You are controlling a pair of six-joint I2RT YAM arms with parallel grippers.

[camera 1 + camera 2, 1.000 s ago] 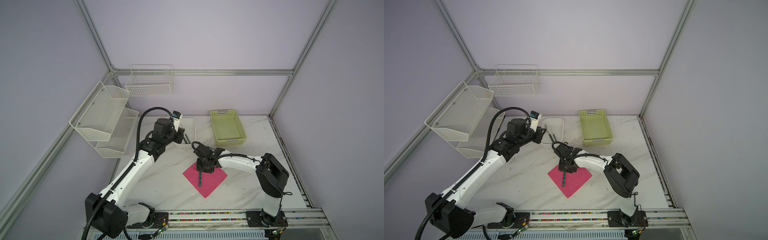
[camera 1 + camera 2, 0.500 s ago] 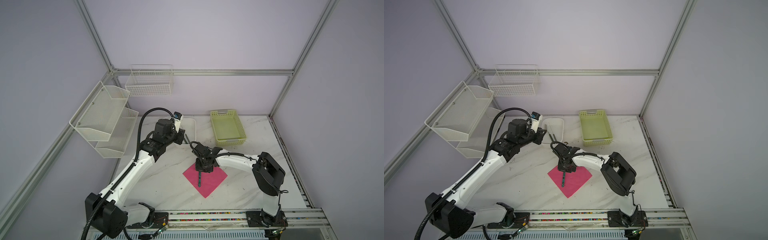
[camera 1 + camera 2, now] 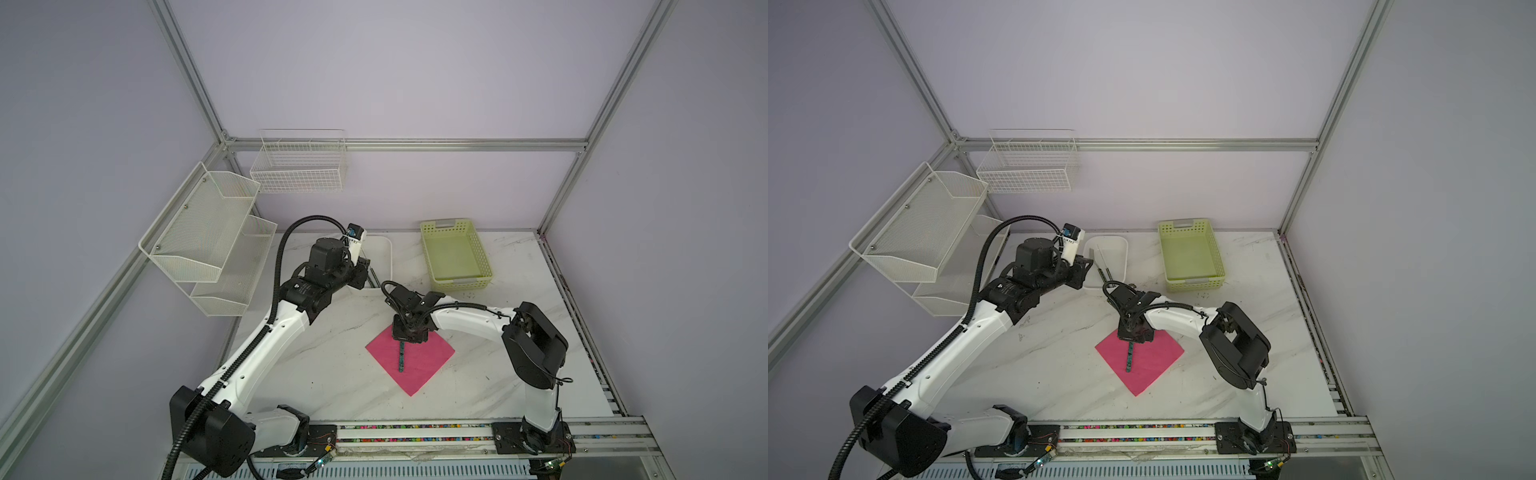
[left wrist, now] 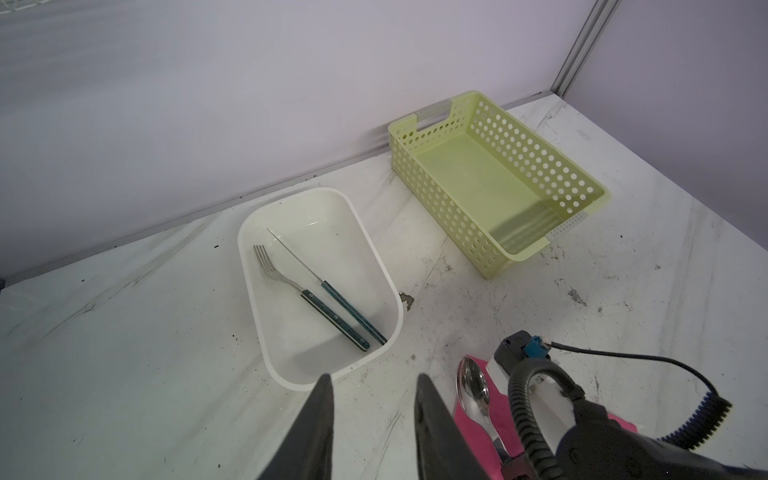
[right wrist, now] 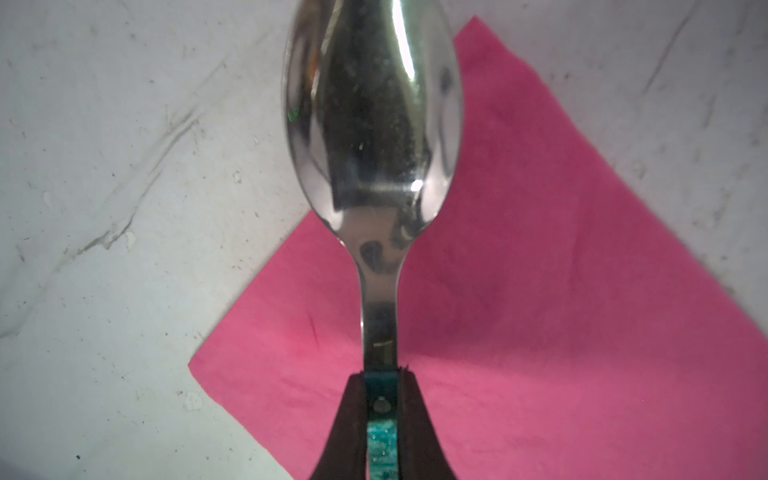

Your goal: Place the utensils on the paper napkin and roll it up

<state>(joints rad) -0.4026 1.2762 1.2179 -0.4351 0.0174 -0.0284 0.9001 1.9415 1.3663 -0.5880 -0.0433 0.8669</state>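
The pink paper napkin lies as a diamond on the marble table. My right gripper is shut on the spoon's teal handle near its neck. The handle runs across the napkin, and the bowl reaches past its far corner. A fork and a knife lie in a white tub. My left gripper hangs open and empty by the tub's near end. The spoon bowl shows beside it.
A pale green perforated basket stands at the back right of the white tub. White mesh shelves and a wire basket hang on the left and back walls. A rail runs along the front edge.
The right arm has shifted slightly to the left, with the spoon still held over the napkin. The left arm has stayed by the tub.
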